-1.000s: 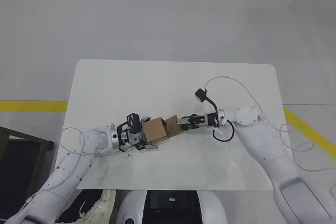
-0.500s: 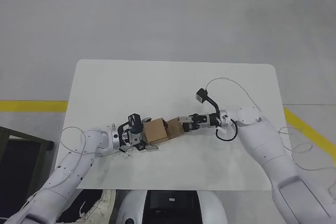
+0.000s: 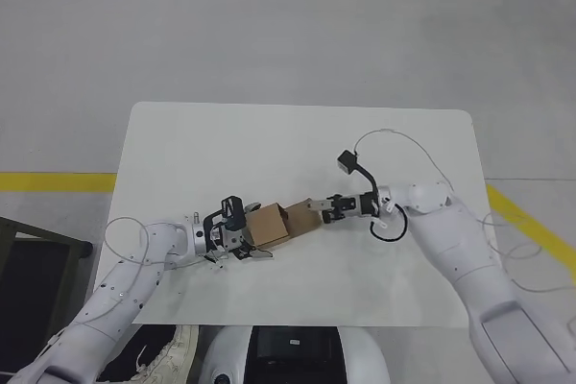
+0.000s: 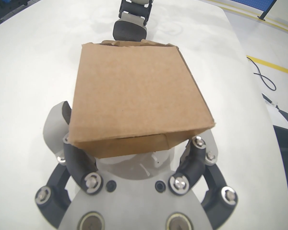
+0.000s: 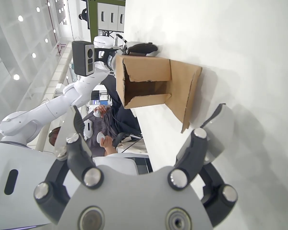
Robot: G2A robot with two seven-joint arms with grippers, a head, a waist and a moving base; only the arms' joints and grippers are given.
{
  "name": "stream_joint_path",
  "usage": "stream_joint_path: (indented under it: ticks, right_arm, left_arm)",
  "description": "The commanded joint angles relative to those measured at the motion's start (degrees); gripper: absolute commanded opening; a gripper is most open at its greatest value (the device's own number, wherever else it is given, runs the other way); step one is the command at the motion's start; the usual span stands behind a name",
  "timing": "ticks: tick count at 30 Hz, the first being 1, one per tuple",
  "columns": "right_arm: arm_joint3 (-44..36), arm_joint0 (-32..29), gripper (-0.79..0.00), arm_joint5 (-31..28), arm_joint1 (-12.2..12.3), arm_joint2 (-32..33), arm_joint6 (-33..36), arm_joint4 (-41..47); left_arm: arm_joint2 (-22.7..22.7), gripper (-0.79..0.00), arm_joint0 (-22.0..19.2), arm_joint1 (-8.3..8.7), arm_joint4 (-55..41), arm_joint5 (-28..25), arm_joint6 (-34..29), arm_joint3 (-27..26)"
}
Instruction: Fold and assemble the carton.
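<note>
Carton (image 3: 266, 224) = small brown cardboard box, lying on its side approx mid-table, a bit toward the robot's edge. Its long axis runs btw the two arms. The end facing the R arm is open, w/ the hollow inside visible and the rim edges ragged. One big flap (image 5: 185, 96) at that end is folded out and lies nearly flat on the tabletop, pointing at the R gripper. A narrower flap sits along the opposite side of the opening. The end facing the L arm is partly closed: in the left wrist view an inner flap is folded across it.

L gripper (image 4: 132, 130) is at that partly closed end, well above table level. Its fingers (image 4: 66, 111) straddle the box, one per side wall, open and not grasping the carton. The box top covers most of the gap btw them.

R gripper (image 5: 147, 112) is just beside the open end, turned sideways, w/ one finger down by the tabletop and the other up. Its fingers are spread wide, released, w/ nothing clamped. The big flap's tip reaches close to the table-side finger; can't tell if they touch. From above, the gripper tip meets the flap's outer edge.

Table (image 3: 173, 144) is white w/ rounded corners. A thin white cable (image 3: 403, 140) arcs over it by the R arm, well apart from the carton. Grey floor around, w/ a yellow line (image 3: 38, 180) on it.
</note>
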Motion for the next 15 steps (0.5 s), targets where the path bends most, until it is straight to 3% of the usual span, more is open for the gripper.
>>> stream_joint_path:
  ticks: [1,15]
  right_arm:
    - [0.3,-0.2,0.000,-0.4,-0.2,-0.2,-0.1,0.8]
    - [2.7,0.0,0.000,0.4,-2.8,-3.1,1.7,7.5]
  left_arm:
    - [0.0,0.000,0.0,-0.02,0.0,0.0,0.0,0.0]
    - [0.1,0.000,-0.1,-0.10,0.3,-0.1,0.1,-0.1]
